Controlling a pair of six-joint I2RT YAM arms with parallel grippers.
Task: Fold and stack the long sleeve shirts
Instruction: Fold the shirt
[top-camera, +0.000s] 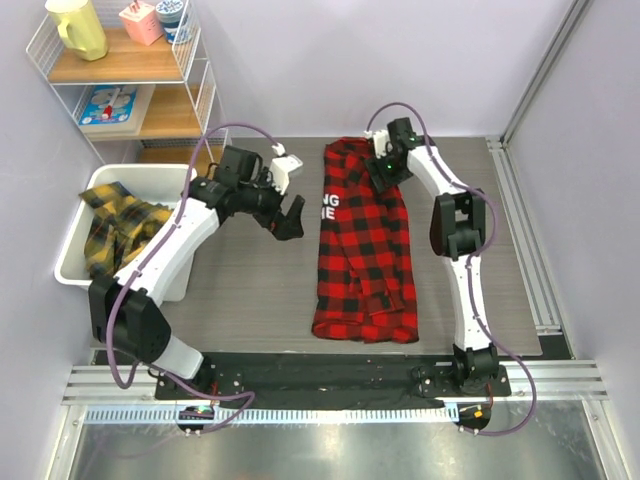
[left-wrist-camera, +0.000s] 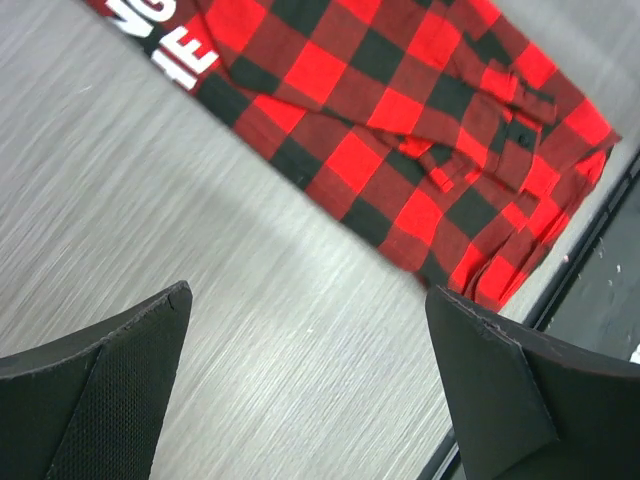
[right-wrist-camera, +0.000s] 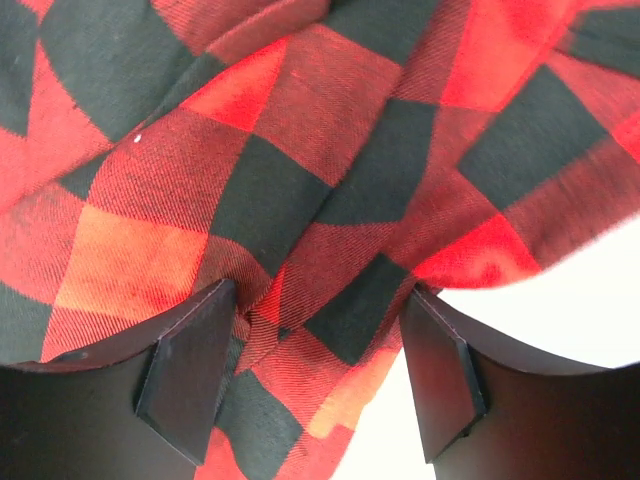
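Note:
A red-and-black checked long sleeve shirt (top-camera: 365, 260) lies folded into a long strip down the middle of the table, white lettering (top-camera: 330, 205) on its left edge. A yellow-and-black shirt (top-camera: 115, 225) lies crumpled in the white bin. My left gripper (top-camera: 290, 215) hovers left of the red shirt, open and with nothing in it, over bare table (left-wrist-camera: 308, 292); the red shirt (left-wrist-camera: 400, 110) lies beyond it. My right gripper (top-camera: 383, 165) is down on the shirt's far end, its jaws apart around a raised fold of red cloth (right-wrist-camera: 318, 290).
The white bin (top-camera: 70, 270) stands at the table's left edge. Behind it is a wire shelf (top-camera: 120, 70) with cups and a box. A metal rail (top-camera: 525, 240) runs along the table's right side.

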